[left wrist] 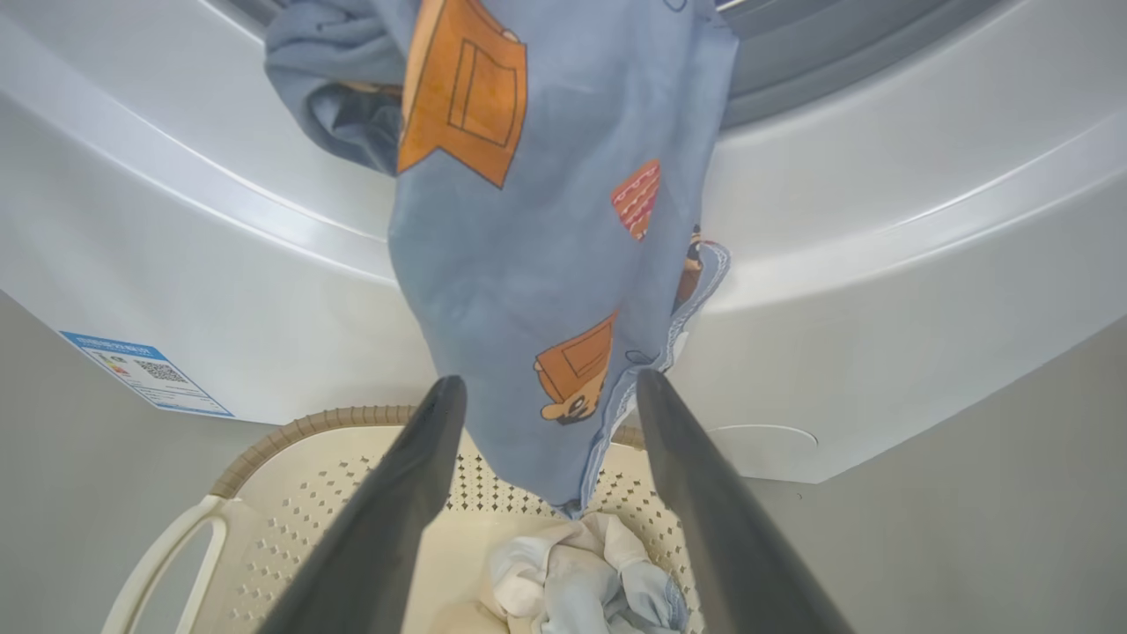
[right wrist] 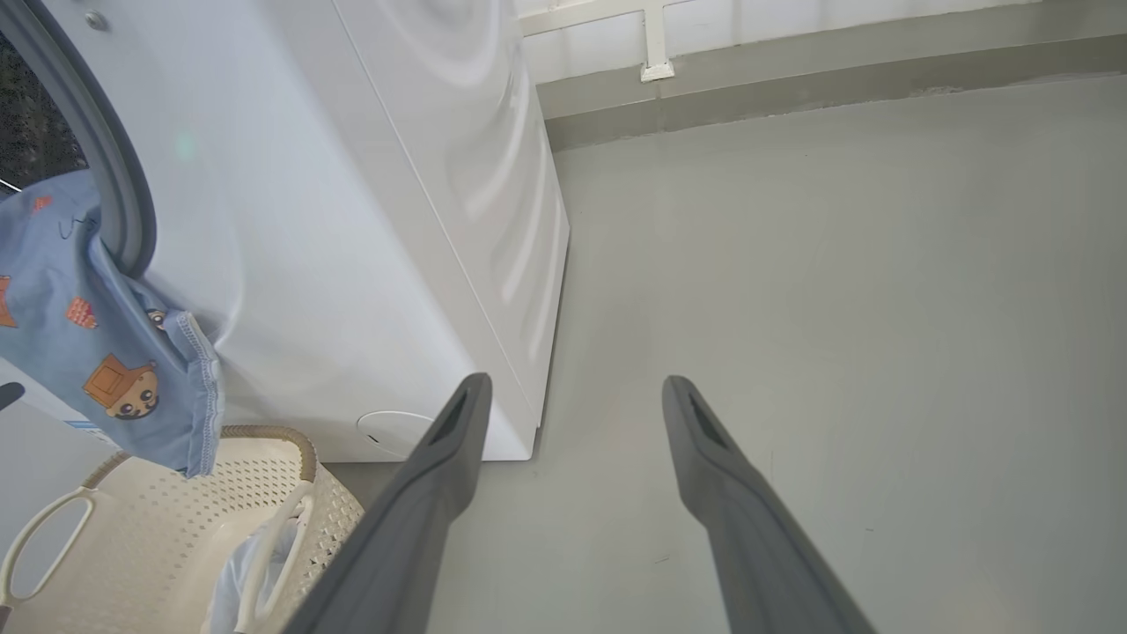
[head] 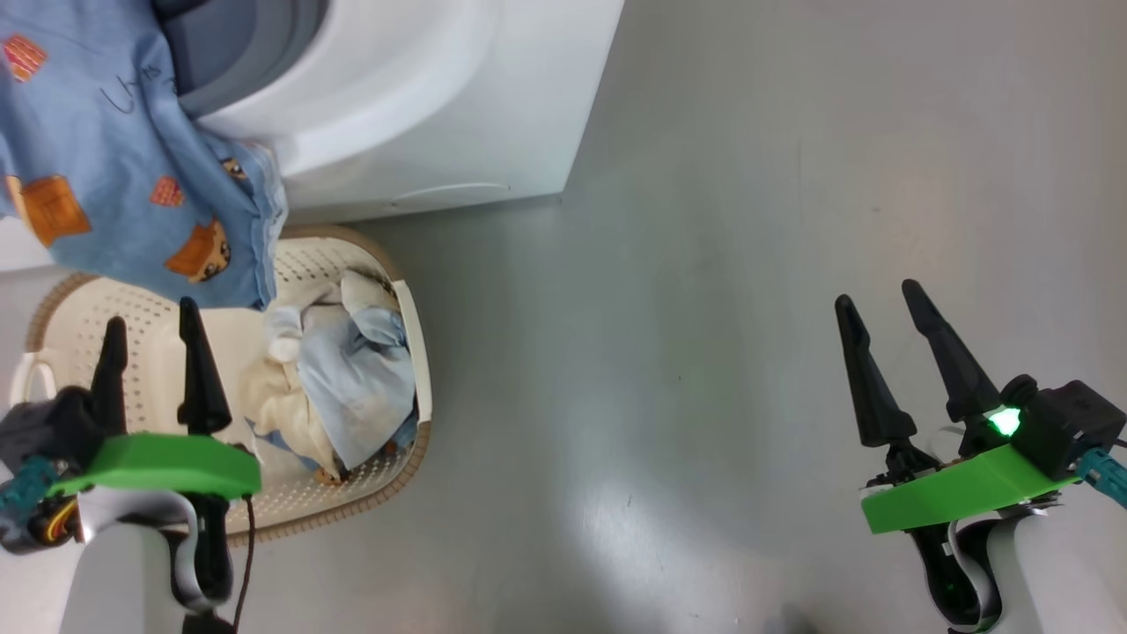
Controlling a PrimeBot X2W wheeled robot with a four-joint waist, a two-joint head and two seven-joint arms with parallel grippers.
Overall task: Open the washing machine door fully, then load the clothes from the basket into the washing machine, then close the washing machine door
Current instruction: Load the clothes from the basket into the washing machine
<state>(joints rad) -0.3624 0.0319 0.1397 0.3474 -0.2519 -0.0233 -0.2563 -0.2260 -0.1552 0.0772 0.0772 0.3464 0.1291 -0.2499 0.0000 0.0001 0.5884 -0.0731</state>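
Note:
A blue garment with orange cartoon patches (head: 114,167) (left wrist: 546,220) (right wrist: 97,352) hangs out of the white washing machine's (head: 423,97) (right wrist: 352,220) mouth, down over the cream basket (head: 97,335) (left wrist: 290,493) (right wrist: 132,528). Pale blue and cream clothes (head: 339,379) (left wrist: 581,572) lie bunched in the basket. My left gripper (head: 150,321) (left wrist: 543,380) stands open over the basket, just short of the garment's hanging hem, holding nothing. Off to the right, my right gripper (head: 880,295) (right wrist: 572,379) is open above bare floor. The washing machine door is out of view.
Grey floor (head: 748,264) stretches to the right of the machine and basket. A round filter cap (left wrist: 762,436) and a blue sticker (left wrist: 145,374) mark the machine's lower front. A wall base with a white frame (right wrist: 651,53) runs behind the machine.

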